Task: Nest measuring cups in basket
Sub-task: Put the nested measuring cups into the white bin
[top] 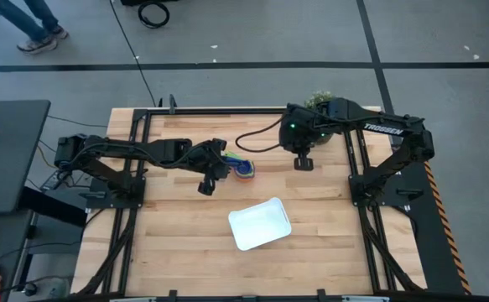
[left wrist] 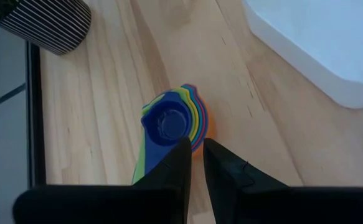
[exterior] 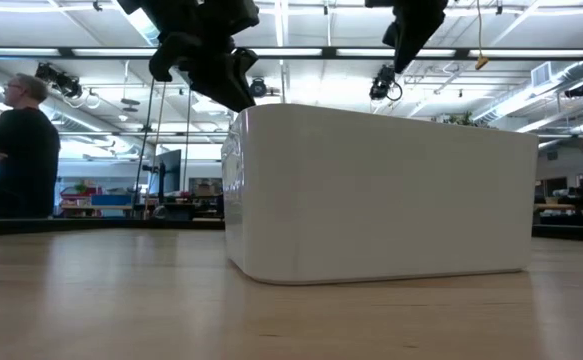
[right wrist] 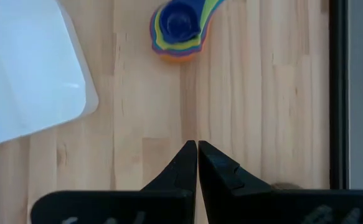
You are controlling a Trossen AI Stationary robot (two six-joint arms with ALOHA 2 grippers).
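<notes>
- Now the measuring cups (left wrist: 175,121) sit already stacked one in another on the bare wood, near the basket (top: 259,224) but outside it, so the step in hand seems to be to lift the whole stack across.
- Left gripper (left wrist: 195,155) hovers just over the stack with its fingers nearly pressed together, only a thin slit between them, and it holds nothing.
- Right gripper (right wrist: 197,155) hangs over empty wood with the fingers pressed together, also holding nothing; this arm seems to wait.
- To do it well, I think the left fingers must spread first, then come down on the rim or the bundle of handles, so the stack stays together.
- Counted: one stack of cups, where blue, green, yellow and orange edges show, so I cannot confirm six.
- One white basket, empty inside.
- Two grippers, one striped pot (left wrist: 44,25) at the far table edge, one person (exterior: 21,150) in the room behind.
</notes>
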